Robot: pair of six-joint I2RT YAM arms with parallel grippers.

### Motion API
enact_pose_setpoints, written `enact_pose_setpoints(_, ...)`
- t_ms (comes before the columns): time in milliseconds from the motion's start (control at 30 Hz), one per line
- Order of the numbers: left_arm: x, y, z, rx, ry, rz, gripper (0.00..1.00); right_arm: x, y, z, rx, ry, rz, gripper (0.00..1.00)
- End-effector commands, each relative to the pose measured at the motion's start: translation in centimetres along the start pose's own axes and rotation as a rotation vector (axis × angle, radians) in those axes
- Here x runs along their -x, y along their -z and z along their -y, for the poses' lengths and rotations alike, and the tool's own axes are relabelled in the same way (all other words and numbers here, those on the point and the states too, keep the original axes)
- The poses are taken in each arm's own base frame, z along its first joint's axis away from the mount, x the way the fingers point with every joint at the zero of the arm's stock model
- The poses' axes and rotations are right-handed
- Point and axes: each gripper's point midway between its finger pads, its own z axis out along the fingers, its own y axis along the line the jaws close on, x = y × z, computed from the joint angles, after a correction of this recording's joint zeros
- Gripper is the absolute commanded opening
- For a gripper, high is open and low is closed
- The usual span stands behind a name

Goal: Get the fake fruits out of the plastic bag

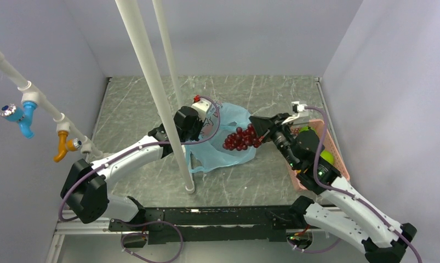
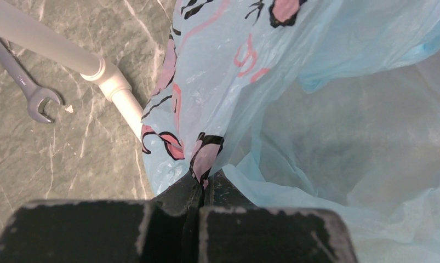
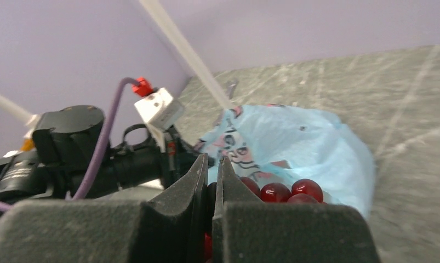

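Top external | right tool (image 3: 213,164) clamped on grape bunch (image 1: 239,139) at plastic bag (image 1: 228,156) mouth | left tool (image 2: 198,183) pinching bag's rim (printed edge) | advice: carry bunch away to the right, rim anchored

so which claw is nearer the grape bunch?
Right. The right claw is shut on the grape bunch. The left claw pinches the plastic bag left of the bunch, apart from it.

The top camera looked down from behind on the whole table (image 1: 135,109). Both wrist cameras sat close, sharing the bag (image 1: 235,116) with it.
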Motion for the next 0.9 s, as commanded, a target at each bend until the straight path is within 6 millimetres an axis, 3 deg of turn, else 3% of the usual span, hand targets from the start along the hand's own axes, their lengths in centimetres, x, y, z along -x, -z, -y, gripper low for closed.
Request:
enact_pose_setpoints(0,1.7,0.2,-0.2,0.017,0.033,0.057,0.0,4.1,2.7,3.3,-0.21,0.093,0.093,0.0)
enact_pose_setpoints(233,2.0,-0.1,1.9,-0.1,-0.01,0.022,0.0,7.3,7.3,10.4,-0.654,0.186,0.185,0.0)
enact_pose_setpoints(400,1.9,-0.2,2.2,-0.116,-0.012,0.0,0.01,8.0,9.2,13.5,-0.886,0.241,0.239,0.0)
enact_pose_setpoints(500,1.8,-0.3,2.3,-0.117,-0.013,-0.018,0.15,8.7,8.9,14.9,-0.991,0.283,0.26,0.0)
enact_pose_setpoints(667,2.0,0.1,2.1,-0.116,-0.013,-0.018,0.48,9.0,8.0,20.3,-1.165,0.264,0.201,0.0)
enact_pose_setpoints(867,3.1,1.4,2.0,-0.122,-0.003,0.031,0.62,8.7,9.2,26.1,-1.281,0.178,0.196,0.0)
